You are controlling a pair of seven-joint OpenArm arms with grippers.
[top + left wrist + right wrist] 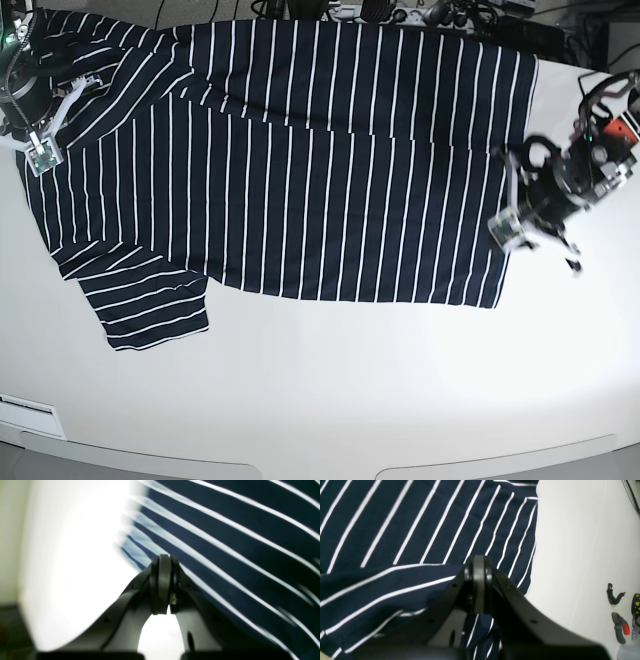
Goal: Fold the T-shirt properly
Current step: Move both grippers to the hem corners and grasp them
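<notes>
- Surface (330,400): white; the band nearest the camera, at 6 o'clock in the base view, is bare.
- T-shirt (300,170): spread sideways across the far half of the surface, one sleeve at 8 o'clock, the hem edge at 3 o'clock.
- Left gripper (508,228): at 3 o'clock by the hem edge; fingers (163,580) pressed fully together, with no cloth visible between them.
- Right gripper (42,152): at 10 o'clock over the shoulder end; fingers (479,580) closed, dark striped cloth bunched beneath them; whether they pinch it cannot be told.
- Tools (620,627): small, lying on the surface beyond the shirt.
- Risk (judged): closed fingers may slide over the fabric without catching it, or drag it into wrinkles, leaving an uneven fold.
</notes>
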